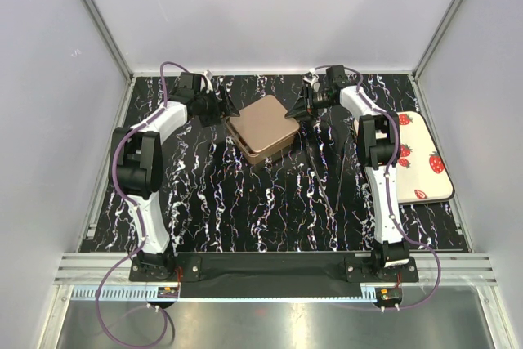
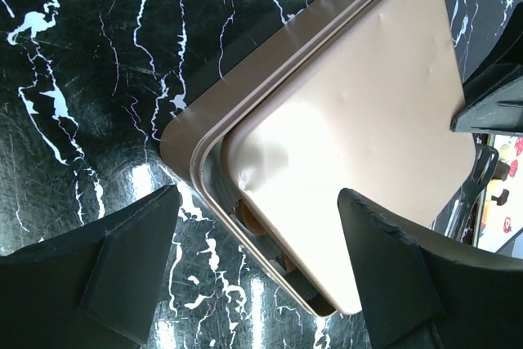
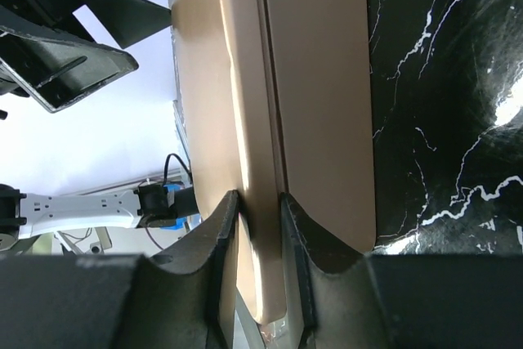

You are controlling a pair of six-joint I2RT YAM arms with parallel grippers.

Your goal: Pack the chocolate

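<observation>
The right tool (image 3: 260, 202) has its jaws drawn almost together on a thin tan edge of the lid (image 3: 245, 104). In the right wrist view a dark finger (image 3: 229, 226) lies against each side of that edge, so the tool pinches the lid at the rim. The left tool (image 2: 257, 198) stands wide open and holds nothing. In the left wrist view its two fingers (image 2: 122, 267) straddle one corner of the box (image 2: 192, 149), with the black marbled surface (image 2: 82, 79) under them, and whether either pad touches the box cannot be told. The top view shows both tools at once, the left tool (image 1: 222, 108) at the far left corner of the box (image 1: 249, 155) and the right tool (image 1: 299, 107) at its far right corner. It also shows a strawberry-print pad (image 1: 425, 161) lying at the right edge of the surface (image 1: 270, 210), apart from the box. The left wrist view and the top view show that the lid (image 2: 351, 120) sits askew, with the rim of the box exposed along one side and a narrow dark gap at the near corner. The lid (image 1: 263, 124) covers the box, but brown pieces, likely chocolate, show through the gap in the left wrist view.
</observation>
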